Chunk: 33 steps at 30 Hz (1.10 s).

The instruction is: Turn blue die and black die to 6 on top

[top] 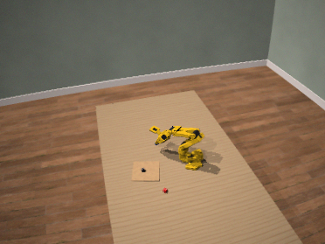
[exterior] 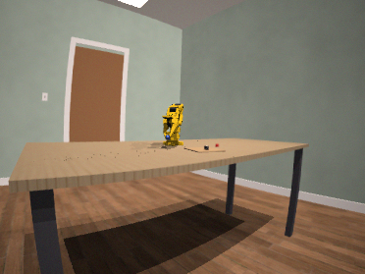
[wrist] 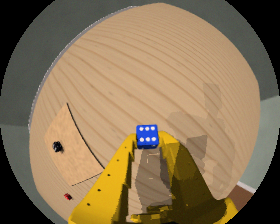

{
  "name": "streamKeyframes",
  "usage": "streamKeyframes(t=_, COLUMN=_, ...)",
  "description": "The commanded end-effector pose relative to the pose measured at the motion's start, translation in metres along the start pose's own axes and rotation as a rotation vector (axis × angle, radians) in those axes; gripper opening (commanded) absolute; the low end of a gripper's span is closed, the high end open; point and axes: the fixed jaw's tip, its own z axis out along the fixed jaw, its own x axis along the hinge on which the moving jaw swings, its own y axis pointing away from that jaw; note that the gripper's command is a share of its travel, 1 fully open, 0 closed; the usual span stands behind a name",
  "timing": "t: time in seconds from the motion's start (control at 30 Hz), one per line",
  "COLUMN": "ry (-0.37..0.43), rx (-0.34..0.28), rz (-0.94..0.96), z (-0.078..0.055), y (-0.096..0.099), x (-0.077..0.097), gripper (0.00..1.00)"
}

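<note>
The blue die (wrist: 147, 136) (exterior: 168, 137) is held between the fingertips of my gripper (wrist: 147, 142) (top: 156, 143), which is shut on it. In the wrist view the die's face toward the camera shows 6. The gripper is up in the air, off the mat (top: 151, 177) (wrist: 75, 170), above bare table. The black die (top: 143, 170) (exterior: 206, 147) (wrist: 57, 146) sits on the mat; its pips are too small to read. The red die (top: 165, 191) (exterior: 217, 145) (wrist: 68, 196) lies on the table just off the mat.
The table (top: 144, 123) (exterior: 113, 163) carries the mat and the arm's base (top: 194, 162). The base stands to the right of the mat in the top view. The arm's shadow falls on the table beside it.
</note>
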Motion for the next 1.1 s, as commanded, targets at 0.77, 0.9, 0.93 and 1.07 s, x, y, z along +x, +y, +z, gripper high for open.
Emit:
streamKeyframes(t=0.77, ry=-0.221, rx=-0.009, rz=-0.013, z=0.007, y=0.002, x=-0.02, gripper=0.0)
streamKeyframes(t=0.9, ry=-0.248, rx=-0.009, rz=-0.013, z=0.01, y=0.002, x=-0.021, gripper=0.0)
streamKeyframes(t=0.93, ry=-0.263, rx=-0.01, rz=-0.013, z=0.011, y=0.002, x=-0.022, gripper=0.0)
streamKeyframes(t=1.07, ry=-0.326, rx=-0.011, rz=-0.014, z=0.014, y=0.002, x=-0.026, gripper=0.0)
